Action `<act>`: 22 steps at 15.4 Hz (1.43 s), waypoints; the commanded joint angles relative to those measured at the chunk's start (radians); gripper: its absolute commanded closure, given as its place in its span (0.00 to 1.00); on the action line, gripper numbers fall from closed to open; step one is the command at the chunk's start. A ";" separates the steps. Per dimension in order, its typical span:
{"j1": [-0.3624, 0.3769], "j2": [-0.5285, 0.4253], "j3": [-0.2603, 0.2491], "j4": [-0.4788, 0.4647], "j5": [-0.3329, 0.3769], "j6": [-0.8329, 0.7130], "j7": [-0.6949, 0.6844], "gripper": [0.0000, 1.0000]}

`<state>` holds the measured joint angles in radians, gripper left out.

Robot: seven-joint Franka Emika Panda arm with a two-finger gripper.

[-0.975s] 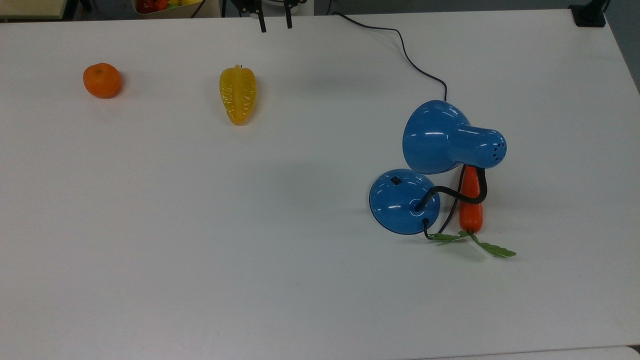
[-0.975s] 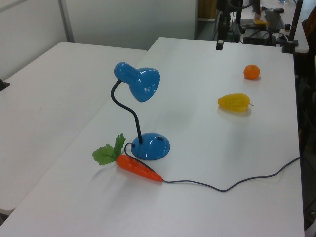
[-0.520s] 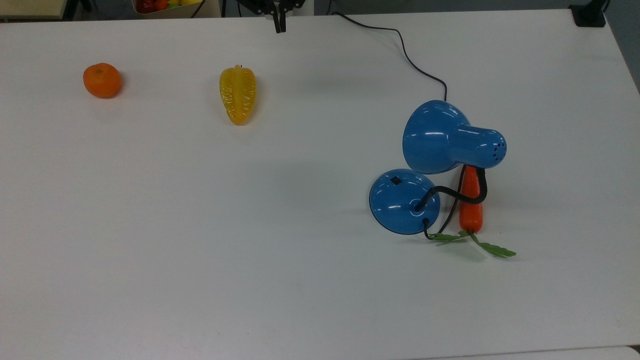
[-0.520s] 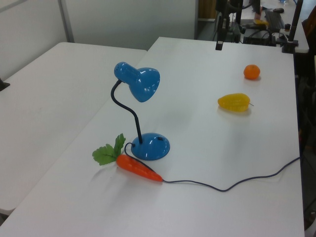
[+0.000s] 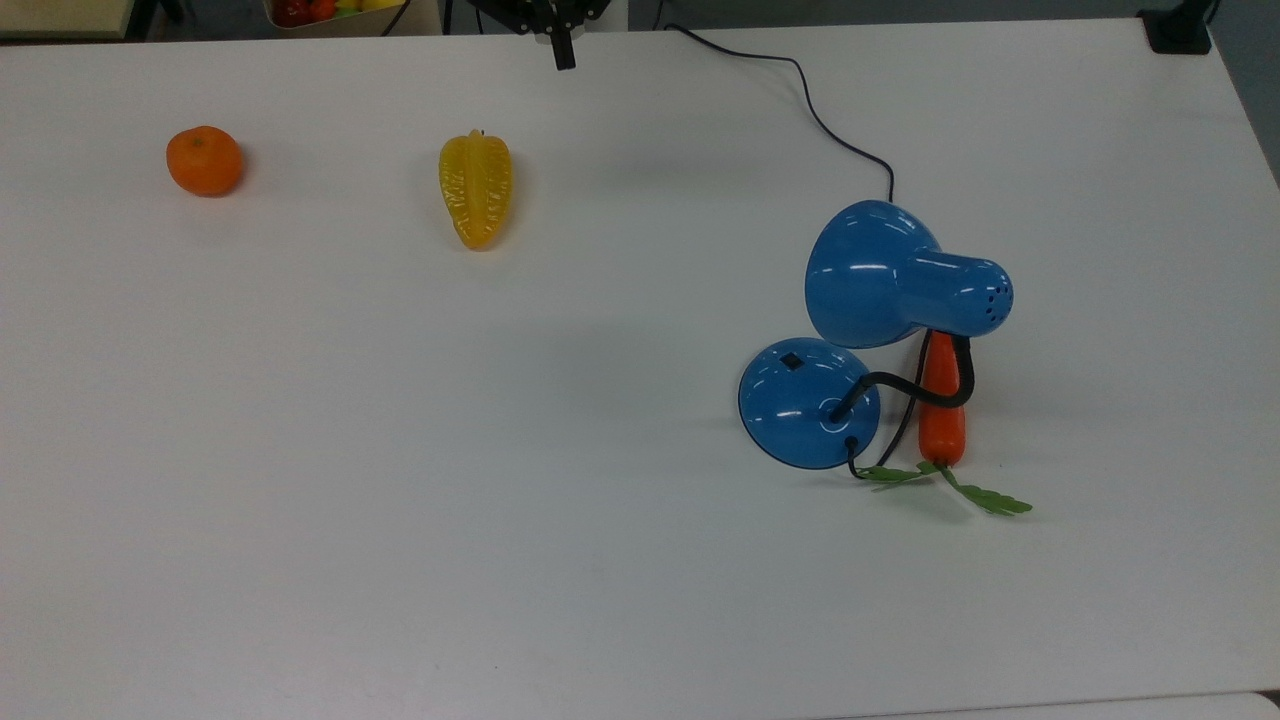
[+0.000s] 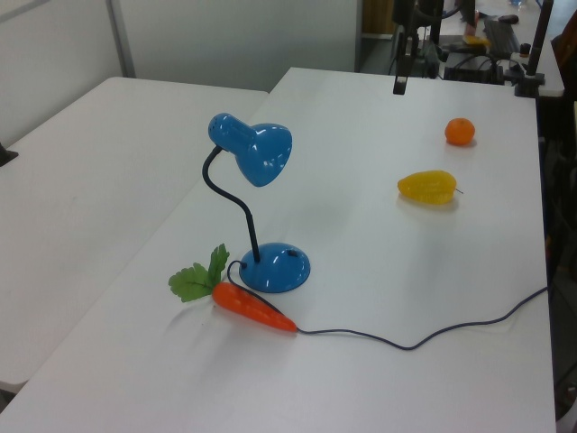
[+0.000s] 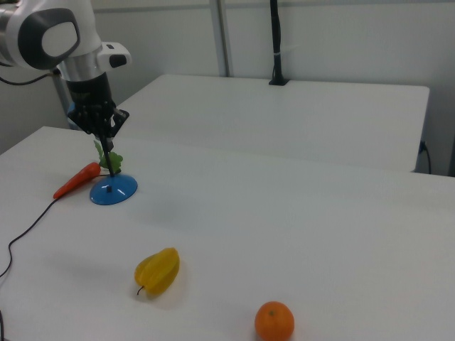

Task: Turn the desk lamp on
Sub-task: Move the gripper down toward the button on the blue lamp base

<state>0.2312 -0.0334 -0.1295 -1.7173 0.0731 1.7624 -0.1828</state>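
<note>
One desk lamp (image 5: 880, 310) stands on the white table (image 5: 400, 450), toward the top view's right. Its round blue base (image 5: 808, 402) sits flat, with one small black switch (image 5: 791, 361) on the dome. A black bendy neck (image 6: 227, 194) rises from the base to the blue shade (image 6: 261, 152), which tilts downward. One thin black cord (image 5: 800, 90) leaves the base and trails away across the table.

One carrot (image 5: 941, 400) with green leaves (image 5: 950, 490) lies just beside the base, on the top view's right. One yellow starfruit (image 5: 476, 189) and one orange (image 5: 204, 160) lie well apart from the lamp, toward the top view's left.

One gripper (image 5: 563, 50) hangs at the far table edge in the top view, well apart from the lamp. Its two fingers are pressed together, with nothing between them.
</note>
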 commanded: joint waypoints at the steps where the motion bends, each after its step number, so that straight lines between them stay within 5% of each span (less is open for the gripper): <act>1: 0.011 0.018 0.010 -0.021 0.020 0.026 -0.049 1.00; 22: 0.142 0.300 0.067 -0.048 0.030 0.537 -0.027 1.00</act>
<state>0.3503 0.2330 -0.0622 -1.7593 0.0766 2.2256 -0.2053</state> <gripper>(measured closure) 0.991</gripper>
